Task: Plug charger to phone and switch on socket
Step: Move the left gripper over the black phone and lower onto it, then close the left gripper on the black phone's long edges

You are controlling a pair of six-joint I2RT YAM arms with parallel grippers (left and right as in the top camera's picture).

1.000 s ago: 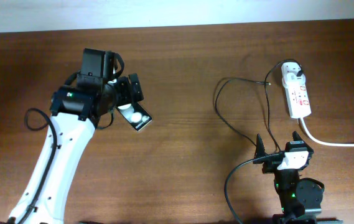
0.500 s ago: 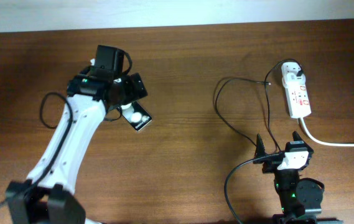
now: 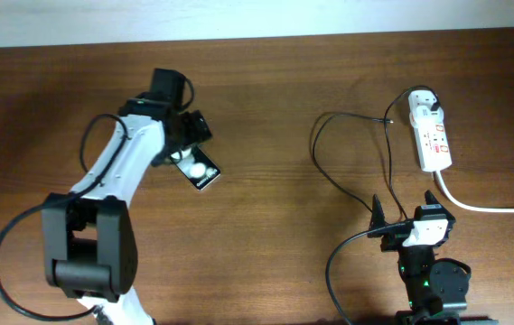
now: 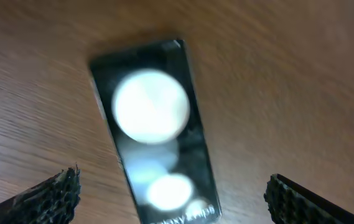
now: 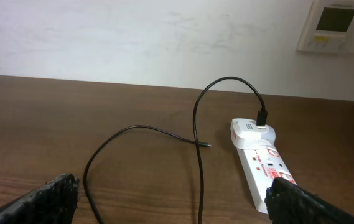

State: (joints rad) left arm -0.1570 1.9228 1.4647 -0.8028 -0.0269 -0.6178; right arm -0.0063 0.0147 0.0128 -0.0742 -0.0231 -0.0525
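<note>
Phone (image 3: 200,171) lies flat on the bench (image 3: 266,253), left of middle, right under the left tool (image 4: 175,193), whose fingers are spread wide either side. Its long axis runs diagonally, far-left to near-right, so the fingers face its long edges; the lettered end points near-right. The right tool (image 3: 404,221), also spread, sits well apart, near the charger (image 5: 195,121) and socket (image 3: 431,135).
</note>
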